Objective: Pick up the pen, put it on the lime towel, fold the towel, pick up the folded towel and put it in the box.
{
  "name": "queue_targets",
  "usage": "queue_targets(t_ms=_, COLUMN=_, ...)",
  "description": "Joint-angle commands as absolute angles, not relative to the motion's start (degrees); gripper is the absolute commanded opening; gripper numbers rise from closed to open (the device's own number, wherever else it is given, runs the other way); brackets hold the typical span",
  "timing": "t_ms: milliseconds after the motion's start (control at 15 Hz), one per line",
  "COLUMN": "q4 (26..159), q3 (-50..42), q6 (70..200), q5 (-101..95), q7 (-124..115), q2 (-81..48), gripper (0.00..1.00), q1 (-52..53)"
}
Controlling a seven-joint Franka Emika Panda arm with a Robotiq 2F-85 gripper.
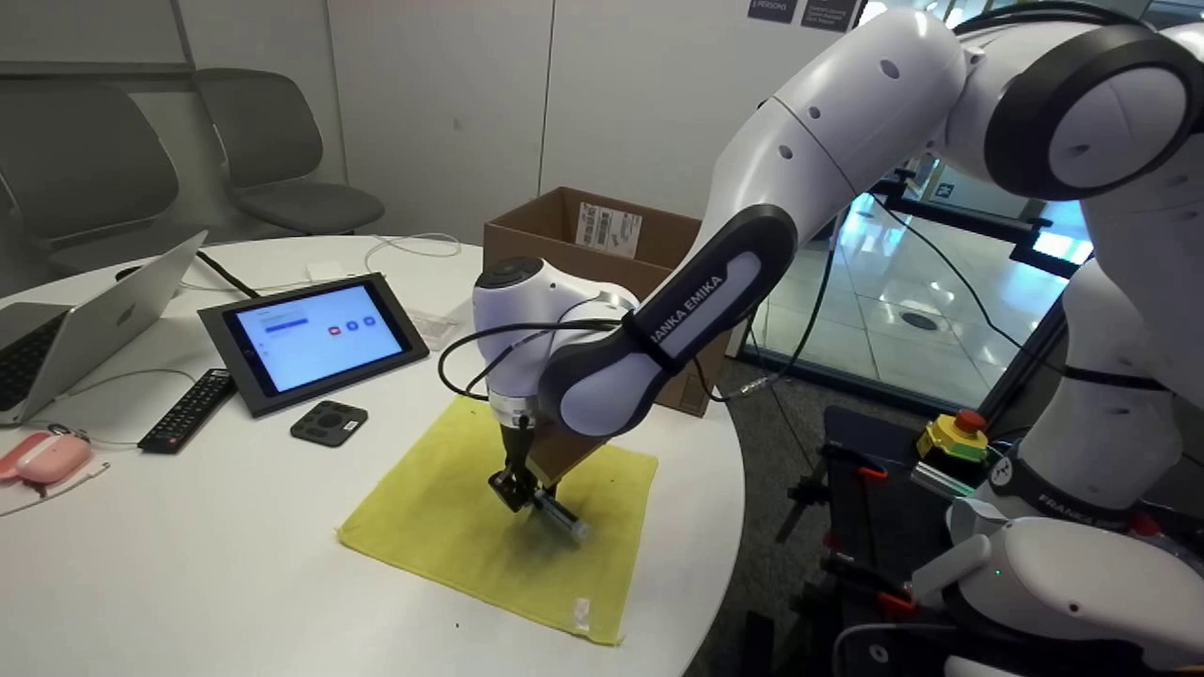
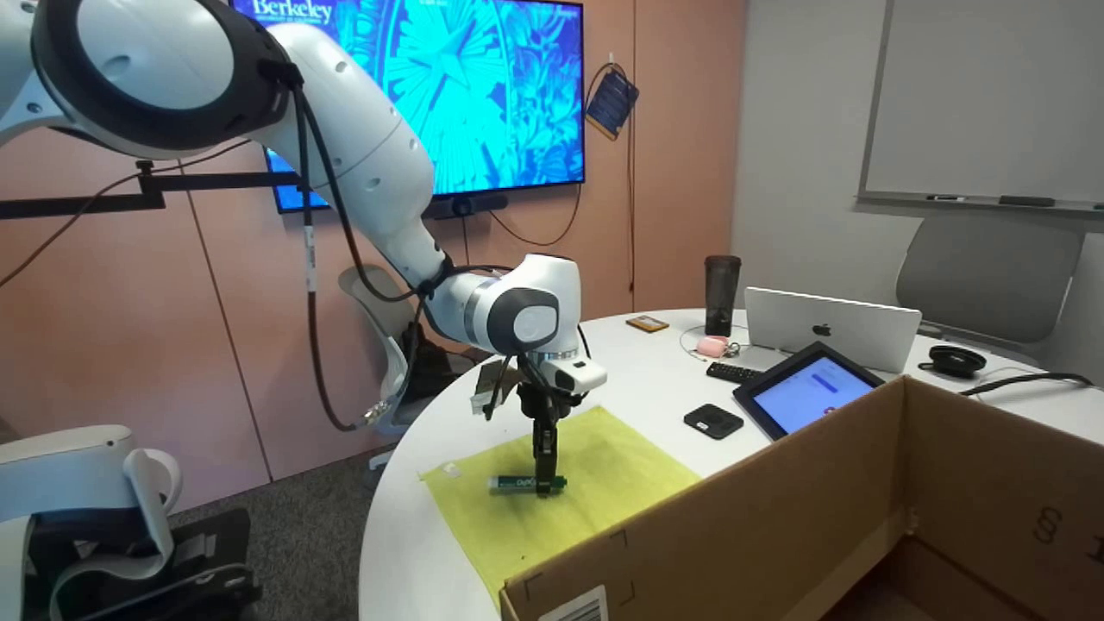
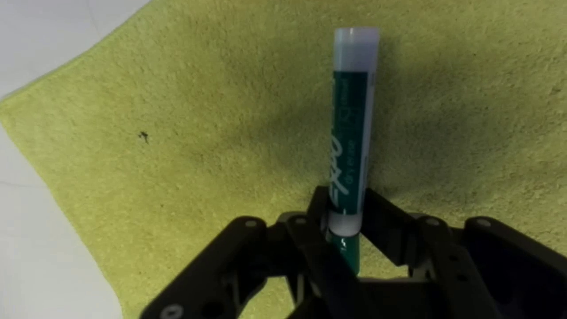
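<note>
Claw (image 3: 347, 208) clamps a green pen (image 3: 352, 133) near one end, on or just above a lime towel (image 1: 442, 527) lying flat near the rounded edge of the worktop (image 1: 235, 564), a cardboard box (image 2: 750, 535) just beside the towel

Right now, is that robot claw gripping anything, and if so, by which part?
Yes, the green pen. The gripper pinches it from both sides near its green end, leaving the pale end sticking out.
</note>
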State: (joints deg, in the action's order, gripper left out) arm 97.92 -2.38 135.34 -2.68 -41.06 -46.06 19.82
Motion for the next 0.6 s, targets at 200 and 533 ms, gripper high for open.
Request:
queue_targets(t_ms=200, q4=95.6, q3=-4.5, q6=136.6, q5=-7.7, q7=-39.4, q2=-46.2, gripper=0.08, q1=20.7)
queue_targets(t_ms=533, q4=91.8, q3=-4.1, q6=135.3, q5=-10.3, q7=-33.0, q2=-47.6, gripper=0.09, q1=19.8)
